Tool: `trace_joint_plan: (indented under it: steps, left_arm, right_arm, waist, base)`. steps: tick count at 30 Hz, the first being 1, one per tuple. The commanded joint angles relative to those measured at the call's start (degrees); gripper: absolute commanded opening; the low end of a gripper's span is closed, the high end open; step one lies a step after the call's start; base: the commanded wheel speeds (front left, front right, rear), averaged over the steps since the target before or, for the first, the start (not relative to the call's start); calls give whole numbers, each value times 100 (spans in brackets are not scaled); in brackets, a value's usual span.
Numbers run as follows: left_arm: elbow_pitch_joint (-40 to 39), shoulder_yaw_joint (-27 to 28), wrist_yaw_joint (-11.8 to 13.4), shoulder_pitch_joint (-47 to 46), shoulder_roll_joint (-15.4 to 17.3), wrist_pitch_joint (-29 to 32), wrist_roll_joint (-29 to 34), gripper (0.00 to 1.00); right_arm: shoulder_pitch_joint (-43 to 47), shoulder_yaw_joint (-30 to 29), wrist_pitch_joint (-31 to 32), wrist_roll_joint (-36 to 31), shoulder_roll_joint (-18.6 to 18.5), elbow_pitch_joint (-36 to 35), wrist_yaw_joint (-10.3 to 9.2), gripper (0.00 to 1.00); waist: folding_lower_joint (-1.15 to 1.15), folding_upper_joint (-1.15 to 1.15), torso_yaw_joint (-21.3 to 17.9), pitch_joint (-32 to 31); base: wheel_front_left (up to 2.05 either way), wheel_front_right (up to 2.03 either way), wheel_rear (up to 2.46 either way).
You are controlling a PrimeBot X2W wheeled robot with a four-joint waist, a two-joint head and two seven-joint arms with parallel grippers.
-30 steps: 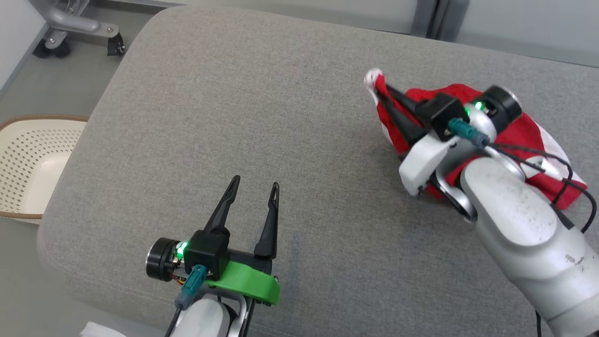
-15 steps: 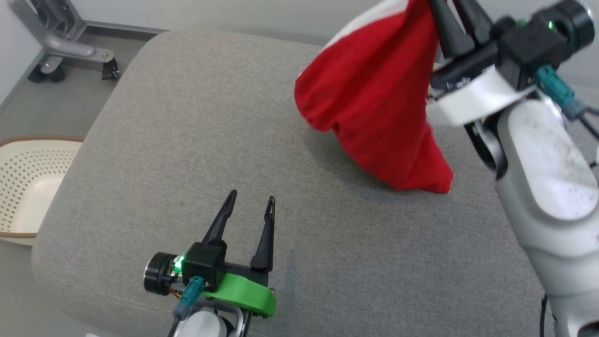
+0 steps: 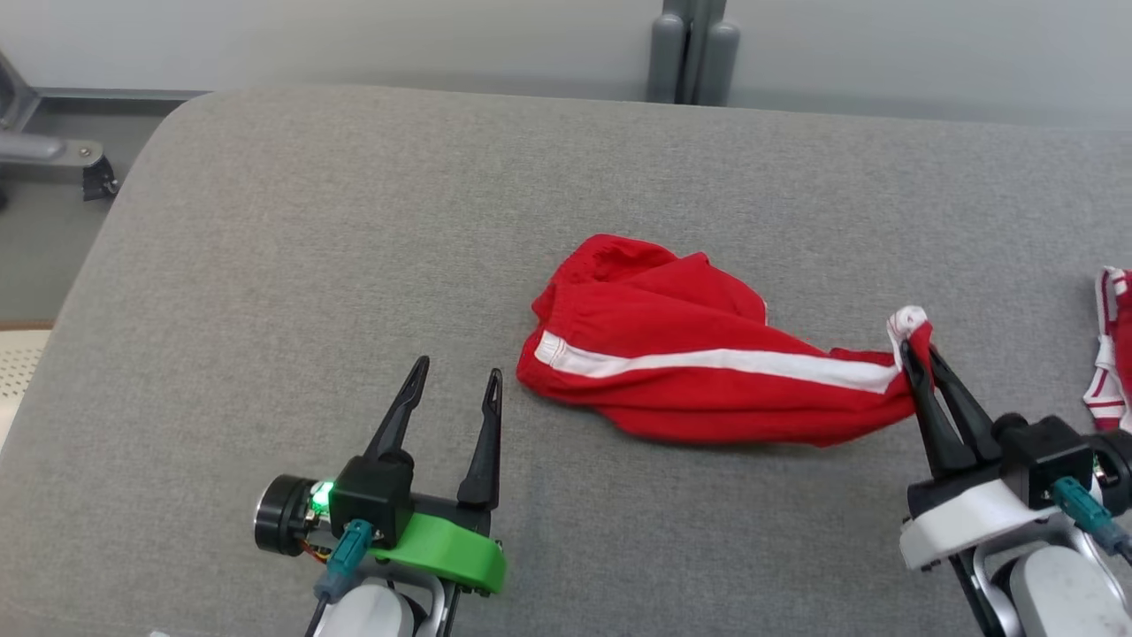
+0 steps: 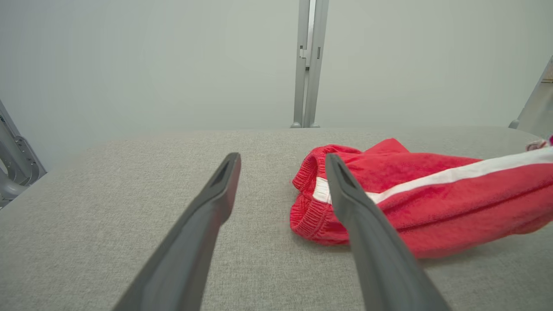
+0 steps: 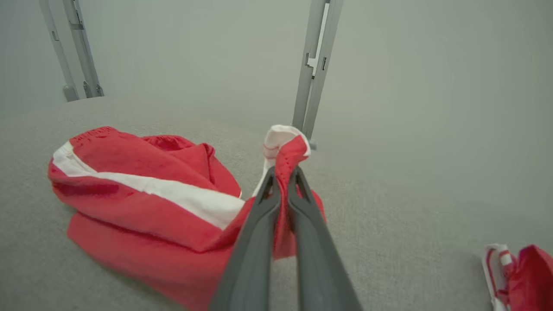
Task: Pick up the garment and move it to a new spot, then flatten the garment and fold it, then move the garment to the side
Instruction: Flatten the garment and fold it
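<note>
- The left gripper (image 3: 459, 367) hovers over the grey cushion (image 3: 309, 221), fingers spread wide, holding nothing;
- the right gripper (image 3: 920, 354) is pinched tight on one bunched end of the red garment (image 3: 690, 380) — white stripe up, lying mid-cushion, between the two grippers;
- another red-and-white cloth (image 3: 1110, 345) lies at the cushion's right edge; a grey post (image 3: 690, 53) stands beyond.

I see the red, white-striped garment (image 3: 672, 398), soft matt cloth, on a coarse-woven grey cloth tabletop (image 3: 354, 221).
</note>
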Motion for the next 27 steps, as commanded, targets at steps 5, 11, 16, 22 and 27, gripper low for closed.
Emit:
trace_joint_plan:
  steps: [5,11,16,22,27]
  left_arm:
    - [58,33,-78,-147,11,-18,103,100]
    - [70,84,-86,-176,11,-18,141,100]
    - [90,72,-106,-204,11,-18,153,100]
    - [45,21,-105,-221,11,-18,91,100]
    - [-114,26,-77,-207,11,-18,-22,100]
  right_arm:
    - [339,-263,-13,-210,207,252,-12,43]
    - [363,-1019,-13,-588,606,521,-11,100]
    - [213,-1288,-13,-561,858,51,-12,100]
    - [65,-1006,-13,-347,924,-925,-12,100]
    - [258,-932,-13,-305,957,-1471,-12,100]
  waist:
    - [0,0,-421,115]
    - [0,0,-581,154]
    - [0,0,-650,162]
    - [0,0,-636,138]
    - [0,0,-576,133]
  base:
    - [0,0,0]
    - [0,0,0]
    - [0,0,0]
    - [0,0,0]
    - [0,0,0]
